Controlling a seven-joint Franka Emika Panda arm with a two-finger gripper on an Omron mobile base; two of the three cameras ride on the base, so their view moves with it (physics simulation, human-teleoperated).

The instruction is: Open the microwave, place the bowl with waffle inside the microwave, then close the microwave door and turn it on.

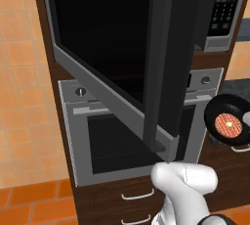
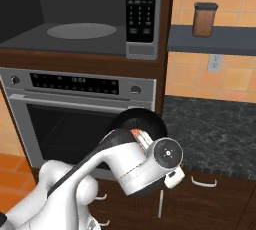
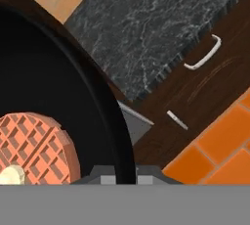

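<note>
Left base view showed the microwave door (image 1: pixel 122 57) swung wide open toward the camera. Its black glass hid most of the microwave (image 1: pixel 222 13) behind it. Past the door's right edge, the black button pad (image 1: pixel 225 4) peeked out. Under the microwave sat a steel oven (image 1: pixel 78 136) with two round knobs, and the open door covered part of its front. Below the oven were dark wood drawers (image 1: pixel 132 199) with pale handles.

In the right base view, the inside of the microwave was open, with a round grey plate (image 2: pixel 81 30) on its floor. The writing on the button pad and on the oven's dark strip was too small to read. To the right was a dark speckled tabletop (image 2: pixel 215 129). Above it a brown jar (image 2: pixel 205 19) with a black lid stood on a shelf (image 2: pixel 220 41), and a wall plug (image 2: pixel 215 62) sat on the orange tile wall.

The bowl with waffle (image 1: pixel 228 120) was up in the air, in front of the oven's right side and lower than the microwave. It tipped so the waffle faced the left camera. The white arm (image 2: pixel 100 174) bent up from below, with the wrist just under the bowl. In the hand view the hand (image 3: pixel 126 172) was pressed together on the bowl's black rim, pinching it at the edge.
</note>
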